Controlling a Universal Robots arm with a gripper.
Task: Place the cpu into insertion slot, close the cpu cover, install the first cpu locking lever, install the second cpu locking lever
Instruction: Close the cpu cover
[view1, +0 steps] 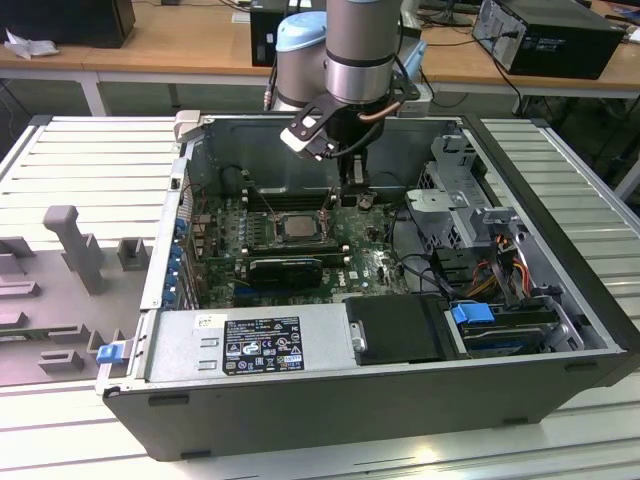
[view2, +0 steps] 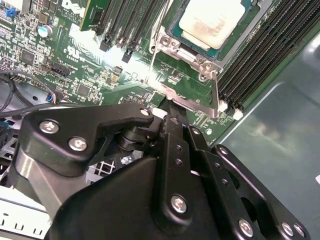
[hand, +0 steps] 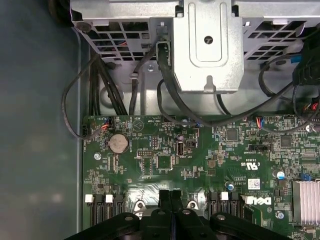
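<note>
The cpu (view2: 212, 22), a square chip with a silver top, lies in the insertion slot (view2: 171, 43), which has a grey metal rim; in the exterior view the cpu (view1: 297, 228) sits mid-board inside the open computer case. The cpu cover (view2: 192, 102), a thin silver frame, stands raised at the slot's edge, with green board showing through its window. My gripper (view2: 169, 111) is shut, its tips right at the cover's upper edge. In the first wrist view the gripper (hand: 170, 195) shows two fingers pressed together. A thin wire locking lever (view2: 156, 35) stands up beside the slot.
Long black memory slots (view2: 260, 55) flank the socket. The case wall (view2: 270, 140) is close by. A metal drive cage (hand: 207, 45) with black cables (hand: 170, 100) is at one end of the board. The power supply (view1: 250, 345) fills the case's near side.
</note>
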